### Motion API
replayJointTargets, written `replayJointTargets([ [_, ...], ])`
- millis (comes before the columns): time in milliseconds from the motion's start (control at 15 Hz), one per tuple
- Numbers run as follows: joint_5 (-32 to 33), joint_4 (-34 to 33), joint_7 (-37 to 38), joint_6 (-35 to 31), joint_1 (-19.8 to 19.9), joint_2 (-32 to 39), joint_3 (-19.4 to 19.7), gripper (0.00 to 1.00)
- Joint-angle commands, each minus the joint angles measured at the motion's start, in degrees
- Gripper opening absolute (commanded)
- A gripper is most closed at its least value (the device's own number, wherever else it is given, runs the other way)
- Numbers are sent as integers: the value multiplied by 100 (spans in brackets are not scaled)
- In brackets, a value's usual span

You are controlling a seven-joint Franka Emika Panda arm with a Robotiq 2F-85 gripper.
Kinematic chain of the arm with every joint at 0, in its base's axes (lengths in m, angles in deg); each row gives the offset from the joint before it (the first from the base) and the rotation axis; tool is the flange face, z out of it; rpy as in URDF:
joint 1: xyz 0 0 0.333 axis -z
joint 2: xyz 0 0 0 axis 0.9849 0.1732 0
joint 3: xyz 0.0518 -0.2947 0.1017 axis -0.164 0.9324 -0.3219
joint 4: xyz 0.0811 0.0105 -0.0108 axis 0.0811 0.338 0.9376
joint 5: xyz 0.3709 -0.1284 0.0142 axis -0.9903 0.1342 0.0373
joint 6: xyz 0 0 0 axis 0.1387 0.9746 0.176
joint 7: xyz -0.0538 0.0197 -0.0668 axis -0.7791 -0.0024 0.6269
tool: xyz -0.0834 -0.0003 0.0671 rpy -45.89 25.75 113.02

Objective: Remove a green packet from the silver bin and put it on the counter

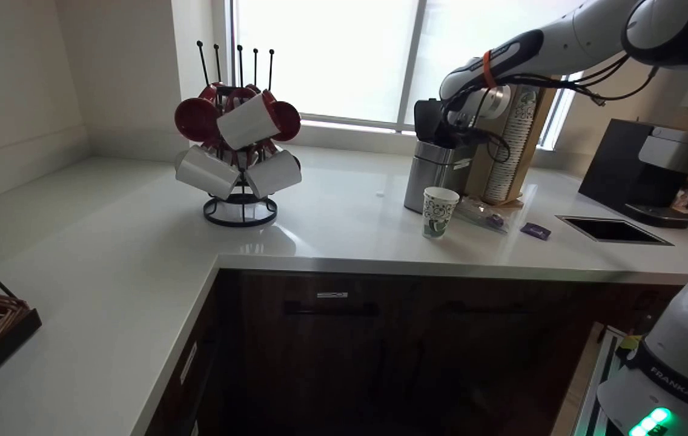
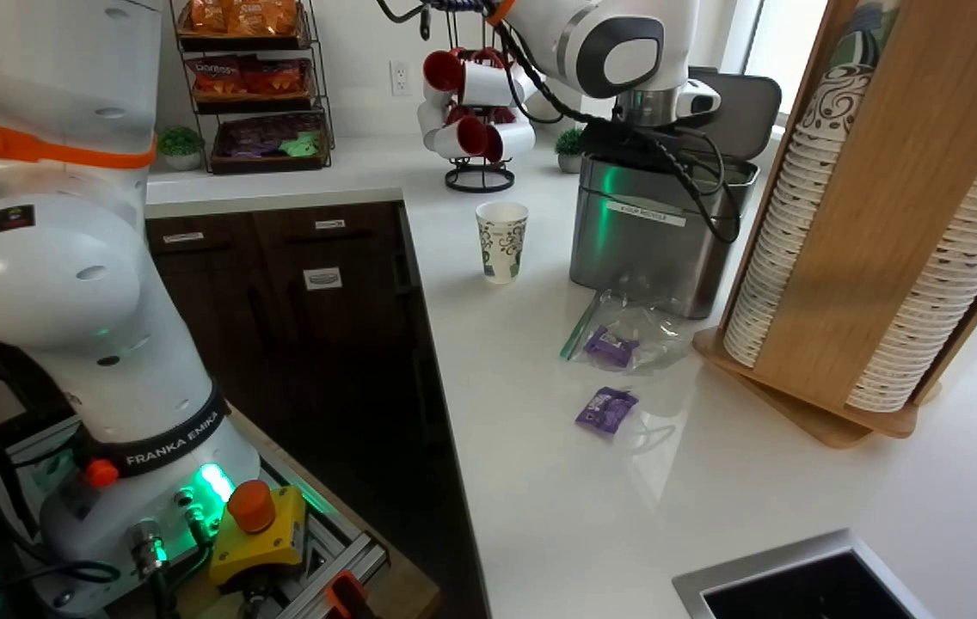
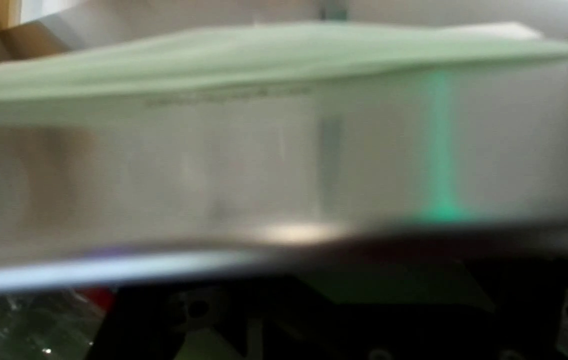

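Observation:
The silver bin (image 1: 432, 178) stands upright on the pale counter (image 1: 344, 206), its dark lid open; it also shows in an exterior view (image 2: 652, 254). My gripper (image 2: 648, 146) reaches down into its opening, and the bin hides its fingertips. In the wrist view, the bin's shiny wall (image 3: 264, 170) fills much of the frame, and dark gripper parts (image 3: 389, 320) lie below the blurred rim. A dim greenish patch (image 3: 399, 282) shows among them; I cannot tell if it is the green packet. Whether the gripper is open or shut is not clear.
A white paper cup (image 2: 502, 242) stands beside the bin. A clear bag with a purple packet (image 2: 611, 346) and a loose purple packet (image 2: 606, 410) lie in front. A tall wooden cup holder (image 2: 910, 223) stands close by. A mug rack (image 1: 241, 145) stands farther along.

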Motion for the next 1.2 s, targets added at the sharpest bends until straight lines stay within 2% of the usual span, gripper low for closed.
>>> replayJointTargets([
  [0,-44,-41,-20,269,62,60,-108,100],
  [200,-34,-43,-13,280,62,91,-110,100],
  [267,-44,-49,-21,297,68,99,-116,83],
  [333,-56,-53,-23,318,71,103,-123,74],
  [933,-97,-104,-3,615,73,49,-137,4],
  [1000,-88,-101,25,632,65,28,-132,0],
  [1133,-60,-70,42,663,48,-37,-123,0],
])
